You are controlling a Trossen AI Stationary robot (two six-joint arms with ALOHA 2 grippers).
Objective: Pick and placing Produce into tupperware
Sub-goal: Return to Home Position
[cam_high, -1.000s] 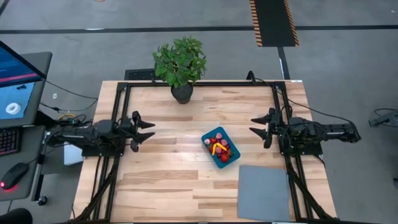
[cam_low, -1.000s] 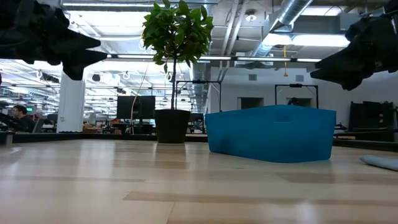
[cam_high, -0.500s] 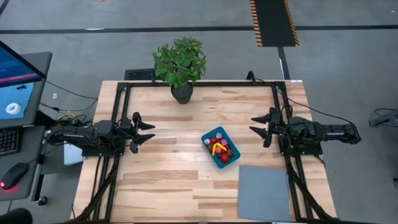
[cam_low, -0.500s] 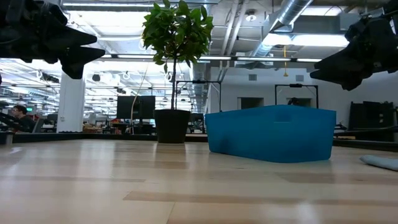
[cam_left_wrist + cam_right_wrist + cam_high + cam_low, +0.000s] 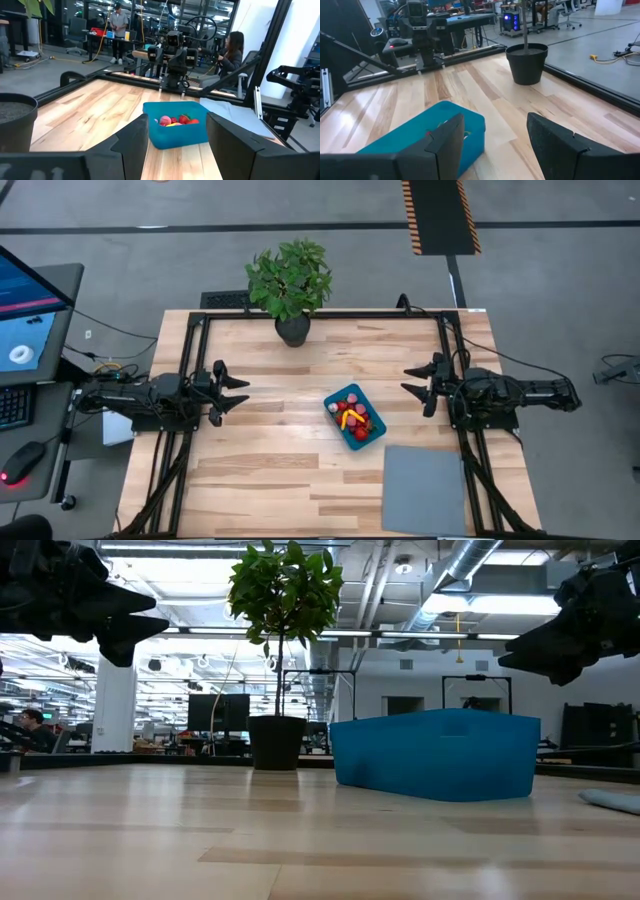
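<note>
The small teal-blue rounded plastic tub [image 5: 435, 755] sits right of centre in the high view on the pale wooden counter [image 5: 270, 470]. It holds the tiny red, pink and yellow produce pieces [image 5: 352, 418]. None shows loose on the wood, so filling looks finished. The left end effector [image 5: 240, 391] at mid-left and the right end effector [image 5: 406, 381] at mid-right hover released and empty, well apart from the tub, likely parked clear of the work.

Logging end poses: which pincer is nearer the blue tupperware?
Right. In the high view the right pincer hovers open a short way right of the tupperware; the left pincer, also open, is farther off on its left.
</note>
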